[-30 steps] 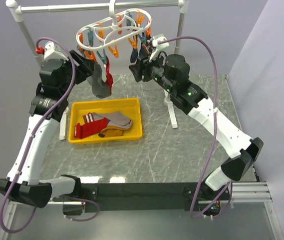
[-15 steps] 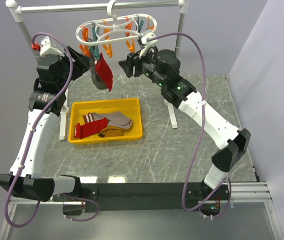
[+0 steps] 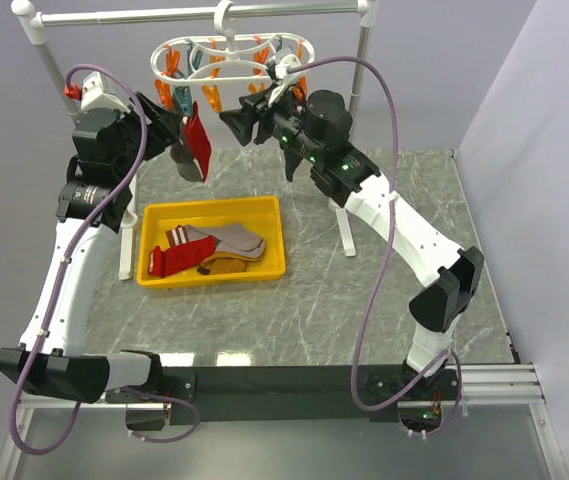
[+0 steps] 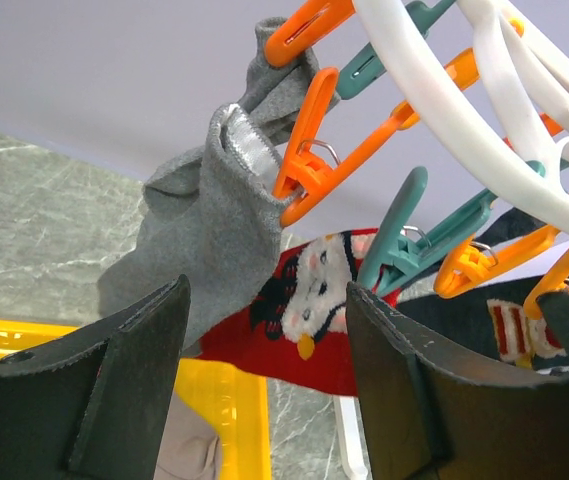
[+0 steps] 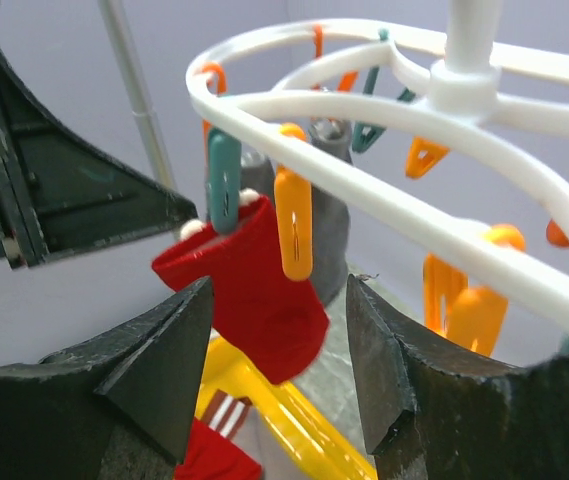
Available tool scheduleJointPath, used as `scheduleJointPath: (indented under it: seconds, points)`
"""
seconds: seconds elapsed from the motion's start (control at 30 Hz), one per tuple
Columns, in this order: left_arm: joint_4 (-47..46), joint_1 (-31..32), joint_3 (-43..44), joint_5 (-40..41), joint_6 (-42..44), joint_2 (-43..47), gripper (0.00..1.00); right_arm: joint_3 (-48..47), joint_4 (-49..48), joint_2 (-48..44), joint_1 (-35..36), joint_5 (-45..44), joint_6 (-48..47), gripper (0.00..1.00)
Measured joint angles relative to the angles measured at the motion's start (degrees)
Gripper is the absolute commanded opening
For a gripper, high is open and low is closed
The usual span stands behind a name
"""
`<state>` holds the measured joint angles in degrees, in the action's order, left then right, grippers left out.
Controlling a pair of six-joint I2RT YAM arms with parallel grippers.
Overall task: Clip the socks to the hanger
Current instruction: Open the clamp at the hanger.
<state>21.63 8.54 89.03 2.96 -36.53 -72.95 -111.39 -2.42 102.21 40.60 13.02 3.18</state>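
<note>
My left gripper (image 4: pixel 266 300): fingers apart, nothing between them; right gripper (image 5: pixel 279 300): same, spread wide and empty.

Just past my left fingertips and above them, the grey sock (image 4: pixel 204 240) hangs from an orange clothespin (image 4: pixel 304 150); beside it, straight ahead between my fingers, the red patterned sock (image 4: pixel 309 310) is bitten by a teal clothespin (image 4: pixel 404 235). My right fingers face that red sock from the other side, with the grey one behind it. Above both sets of fingers is the hanger (image 3: pixel 234 60), hooked on the rail (image 3: pixel 194 14).

Well below the fingers is the yellow tray (image 3: pixel 274 205); it holds the red striped sock (image 3: pixel 169 250), grey-beige sock (image 3: pixel 232 238) and brown-mustard sock (image 3: pixel 222 266), all unclipped.

Progress, my judgement: at least four socks up, at least three left; more than half done; both hands are free, so the next step is likely closing the right gripper on an orange clothespin at the hanger.

Orientation: hung socks have their long axis roughly vertical, top edge at the pin, the rest drooping down, and the red one leans a bit. Hanger oval has its long axis side to side, along the rail; tray socks lie flat, lengthwise along the tray's long side.
</note>
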Motion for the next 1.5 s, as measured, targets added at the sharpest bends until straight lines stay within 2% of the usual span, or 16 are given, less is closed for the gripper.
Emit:
scheduleJointPath:
  seconds: [0.17, 0.57, 0.67, 0.97, 1.27, 1.5]
  points:
    - [0.02, -0.11, 0.04, -0.22, 0.66, 0.00, 0.69, -3.80, -1.11, 3.30, 0.02, 0.59, 0.79, 0.61]
    - [0.09, -0.33, 0.35, -1.20, 1.68, 0.07, 0.69, -5.25, -1.01, 6.56, 1.16, -2.29, -0.96, 0.57]
    - [0.13, -0.37, 0.33, -1.84, 2.21, 0.55, 0.70, -6.25, -1.07, 7.58, 1.16, -2.64, -1.16, 0.52]
    - [0.15, -0.48, 0.31, -6.36, 4.52, 6.14, 0.70, -8.52, -1.16, 9.46, 1.16, -2.56, -1.27, 0.19]
    - [-3.89, -0.39, -0.22, -22.16, 3.72, 7.74, 0.70, -8.50, -1.36, 9.46, 1.53, -2.58, -1.11, 0.17]
    - [-8.17, 3.78, -0.66, -25.31, 0.59, 6.64, 0.69, -8.52, -0.24, 9.46, 1.70, -3.43, -0.11, 0.15]
